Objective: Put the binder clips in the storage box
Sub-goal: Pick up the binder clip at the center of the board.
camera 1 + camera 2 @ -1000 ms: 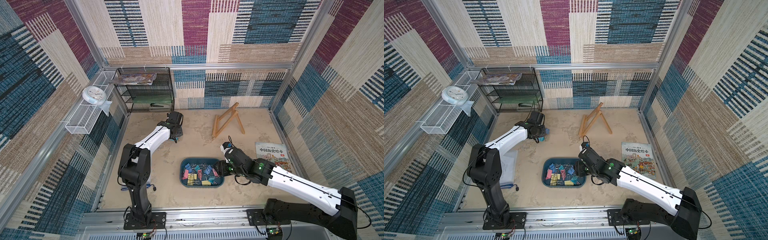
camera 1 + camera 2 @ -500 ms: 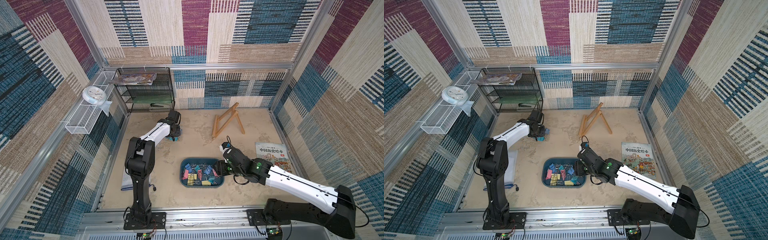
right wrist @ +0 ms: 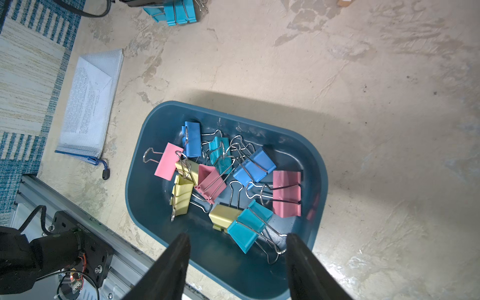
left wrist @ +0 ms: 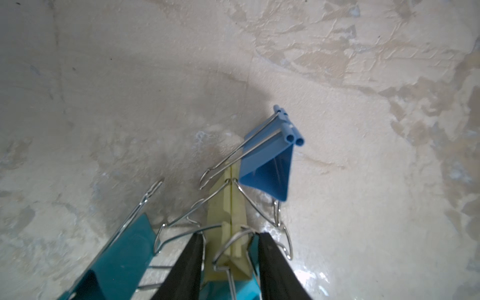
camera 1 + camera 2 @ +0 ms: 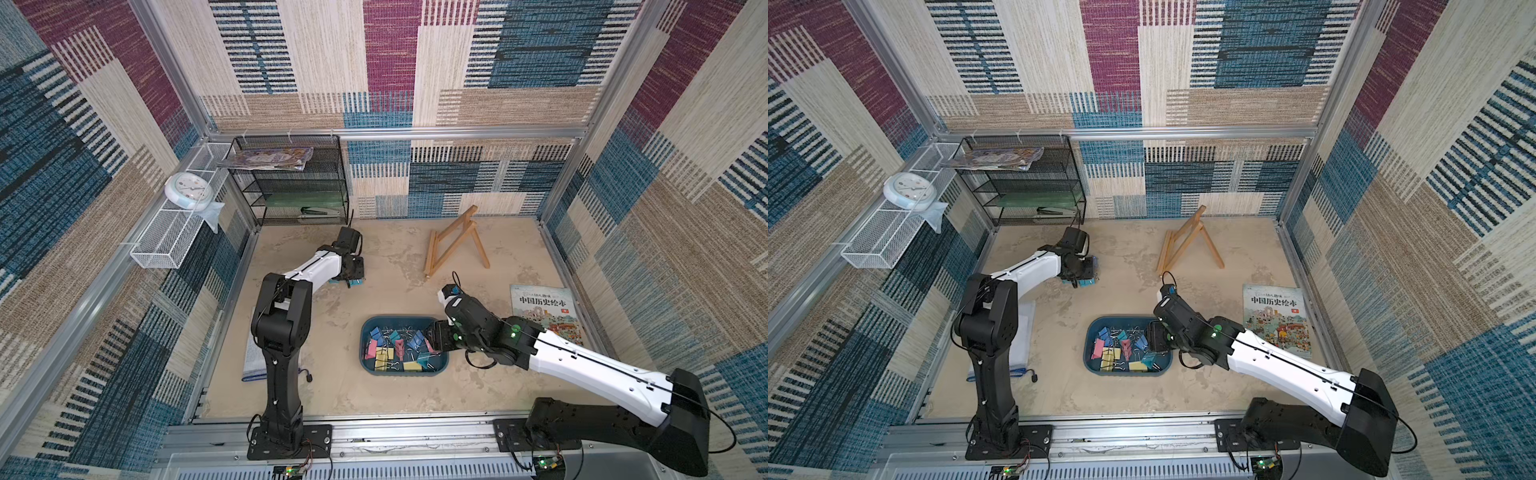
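The storage box [image 5: 364, 332] [image 5: 1088, 345] [image 3: 140, 161] is a dark teal tray on the table's near middle. Several pink, yellow, blue and teal binder clips [image 5: 395, 349] [image 5: 1125, 349] [image 3: 220, 171] lie in it. My right gripper [image 5: 433, 337] [image 5: 1154, 336] [image 3: 236, 241] hangs open and empty over the box's right end. My left gripper [image 5: 353, 275] [image 5: 1084, 271] [image 4: 230, 236] is down at loose clips toward the back of the table, left of the middle. It is open, its fingers close either side of a yellow clip [image 4: 230, 207]. A blue clip [image 4: 270, 163] and a teal clip [image 4: 124, 254] lie beside it.
A black mesh rack [image 5: 291, 183] stands at the back left, with a white wire basket [image 5: 174, 237] and a clock [image 5: 189, 189] on the left wall. A wooden easel [image 5: 453, 245] stands at the back middle. A picture book [image 5: 544, 311] lies right; a mesh pouch [image 3: 91, 104] lies near left.
My left arm's upper link has swung more upright while its gripper has come down to the loose clips. The right gripper has stayed over the box.
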`<state>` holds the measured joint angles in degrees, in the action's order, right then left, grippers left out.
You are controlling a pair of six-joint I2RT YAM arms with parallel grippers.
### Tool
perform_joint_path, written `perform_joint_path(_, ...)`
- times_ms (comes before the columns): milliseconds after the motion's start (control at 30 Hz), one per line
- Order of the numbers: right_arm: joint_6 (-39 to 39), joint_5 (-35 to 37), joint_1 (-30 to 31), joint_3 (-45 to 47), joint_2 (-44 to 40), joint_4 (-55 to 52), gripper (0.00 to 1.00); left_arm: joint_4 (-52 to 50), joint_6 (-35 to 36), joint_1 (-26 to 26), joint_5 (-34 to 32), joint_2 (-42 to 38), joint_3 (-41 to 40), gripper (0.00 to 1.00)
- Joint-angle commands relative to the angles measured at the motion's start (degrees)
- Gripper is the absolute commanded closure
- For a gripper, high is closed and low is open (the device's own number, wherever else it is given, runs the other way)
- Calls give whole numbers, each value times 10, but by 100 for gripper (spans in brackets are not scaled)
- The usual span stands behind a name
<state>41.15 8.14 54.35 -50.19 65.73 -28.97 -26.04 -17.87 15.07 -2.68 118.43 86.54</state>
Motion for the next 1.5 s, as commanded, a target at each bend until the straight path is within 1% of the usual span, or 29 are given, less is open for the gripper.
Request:
perform_joint_path(0, 6, -6, 1, 4, -5, 7, 37, -12, -11, 0, 23, -8, -23, 44)
perform_joint_path(33, 6, -6, 1, 5, -6, 9, 37, -7, -14, 0, 26, -14, -32, 41)
perform_joint_path(267, 9, -11, 1, 7, -12, 13, 37, 28, -41, -1, 51, -61, -97, 38)
perform_joint_path(333, 11, -11, 1, 8, -15, 14, 37, 44, -54, 0, 60, -73, -122, 32)
perform_joint_path(433, 13, -14, 1, 12, -18, 21, 36, 58, -70, 0, 74, -75, -137, 20)
perform_joint_path(500, 13, -15, 1, 12, -17, 23, 36, 65, -76, 0, 78, -69, -139, 17)
perform_joint_path(567, 13, -17, 1, 10, -15, 22, 36, 80, -76, 0, 78, -64, -140, 19)
perform_joint_path(633, 15, -18, 1, 10, -13, 22, 36, 90, -66, 0, 77, -56, -137, 27)
perform_joint_path(733, 17, -19, 1, 8, -14, 22, 36, 77, -50, 0, 73, -41, -122, 35)
perform_joint_path(800, 20, -17, 1, 9, -15, 22, 36, 74, -50, 0, 74, -48, -127, 38)
perform_joint_path(867, 23, -17, 1, 11, -15, 26, 36, 86, -55, 0, 74, -76, -148, 38)
perform_joint_path(967, 21, -20, 1, 10, -11, 31, 36, 68, -55, 1, 47, -135, -164, 32)
perform_joint_path(1067, 17, -21, 1, 5, -5, 31, 36, 42, -48, 1, 5, -189, -170, 32)
perform_joint_path(1133, 15, -22, 1, 4, -3, 31, 36, 7, -38, 1, -43, -204, -159, 34)
perform_joint_path(1267, 13, -23, 0, 7, -3, 34, 34, -42, -10, 0, -139, -184, -130, 37)
perform_joint_path(1333, 12, -24, 1, 5, -4, 33, 29, -55, 3, 0, -163, -157, -112, 37)
perform_joint_path(1467, 10, -21, 1, 5, -8, 34, 22, -62, 13, 0, -177, -105, -78, 38)
